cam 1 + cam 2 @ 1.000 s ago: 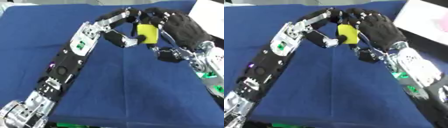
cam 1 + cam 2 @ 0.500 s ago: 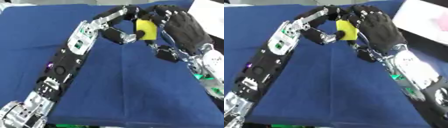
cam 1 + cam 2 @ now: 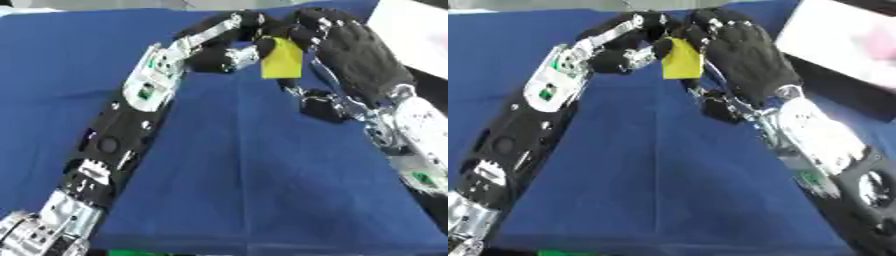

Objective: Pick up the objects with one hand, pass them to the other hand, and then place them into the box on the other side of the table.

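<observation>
Meeting above the blue worktop (image 3: 262, 190), both robot hands, left (image 3: 229, 52) and right (image 3: 354, 52), curl their fingers round a yellow block (image 3: 282, 58).

One yellow object (image 3: 282, 59) shows, held up between two hands: one left hand (image 3: 229, 54) and one right hand (image 3: 354, 52). One white box (image 3: 846, 42) sits at the right edge. One blue counter (image 3: 262, 195) lies under all.

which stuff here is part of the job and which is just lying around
Part of the job:
yellow object
left hand
right hand
white box

Just there:
blue tablecloth
green bit at the near edge
</observation>
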You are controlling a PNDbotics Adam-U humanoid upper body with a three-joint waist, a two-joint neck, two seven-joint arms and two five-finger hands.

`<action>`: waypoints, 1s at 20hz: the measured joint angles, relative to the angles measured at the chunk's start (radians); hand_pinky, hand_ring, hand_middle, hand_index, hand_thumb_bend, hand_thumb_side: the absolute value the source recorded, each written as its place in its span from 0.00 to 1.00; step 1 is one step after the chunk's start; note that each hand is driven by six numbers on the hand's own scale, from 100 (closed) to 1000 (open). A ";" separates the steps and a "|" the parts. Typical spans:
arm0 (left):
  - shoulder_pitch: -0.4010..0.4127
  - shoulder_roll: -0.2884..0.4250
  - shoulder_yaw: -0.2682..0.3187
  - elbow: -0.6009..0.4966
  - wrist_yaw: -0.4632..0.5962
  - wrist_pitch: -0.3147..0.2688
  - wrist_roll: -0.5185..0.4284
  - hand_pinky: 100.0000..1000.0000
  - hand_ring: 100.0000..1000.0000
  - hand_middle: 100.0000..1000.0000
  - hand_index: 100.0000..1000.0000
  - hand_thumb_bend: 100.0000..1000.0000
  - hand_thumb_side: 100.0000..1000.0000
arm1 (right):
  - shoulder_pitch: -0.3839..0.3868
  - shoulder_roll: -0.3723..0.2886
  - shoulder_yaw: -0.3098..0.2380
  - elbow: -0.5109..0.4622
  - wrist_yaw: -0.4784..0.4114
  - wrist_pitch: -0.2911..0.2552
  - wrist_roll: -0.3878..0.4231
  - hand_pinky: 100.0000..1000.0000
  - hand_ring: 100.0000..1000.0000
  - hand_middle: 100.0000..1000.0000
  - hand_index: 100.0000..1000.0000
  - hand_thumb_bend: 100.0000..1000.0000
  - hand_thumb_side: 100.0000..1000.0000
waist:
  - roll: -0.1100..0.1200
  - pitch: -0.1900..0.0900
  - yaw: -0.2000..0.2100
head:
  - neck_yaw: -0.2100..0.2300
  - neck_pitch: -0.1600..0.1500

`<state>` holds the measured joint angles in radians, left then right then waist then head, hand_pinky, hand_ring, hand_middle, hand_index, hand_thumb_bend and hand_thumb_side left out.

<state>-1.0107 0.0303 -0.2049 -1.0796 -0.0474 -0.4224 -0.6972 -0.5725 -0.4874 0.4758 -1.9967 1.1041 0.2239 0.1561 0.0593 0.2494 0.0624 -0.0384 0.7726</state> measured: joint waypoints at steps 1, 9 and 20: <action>0.001 0.000 0.000 -0.002 0.007 0.003 -0.003 0.66 0.48 0.46 0.62 0.00 0.81 | 0.000 0.000 0.000 -0.001 -0.004 0.006 0.002 0.75 0.84 0.74 0.27 0.00 0.00 | 0.000 0.000 0.000 | -0.006 0.000; 0.008 0.000 0.030 -0.009 0.055 0.042 -0.042 0.65 0.49 0.46 0.61 0.00 0.87 | -0.008 0.002 0.009 0.010 -0.012 0.014 0.011 0.78 0.84 0.75 0.28 0.00 0.00 | -0.002 0.004 0.005 | -0.044 0.000; -0.044 -0.018 0.186 0.047 0.000 0.073 -0.073 0.66 0.51 0.48 0.62 0.00 0.85 | -0.035 0.021 0.033 0.018 0.122 -0.110 0.110 0.93 0.78 0.76 0.29 0.31 0.00 | -0.006 0.006 0.005 | -0.052 0.000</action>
<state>-1.0552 0.0126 -0.0186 -1.0330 -0.0478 -0.3491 -0.7705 -0.6075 -0.4666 0.5091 -1.9791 1.2261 0.1144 0.2664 0.0530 0.2558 0.0674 -0.0902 0.7726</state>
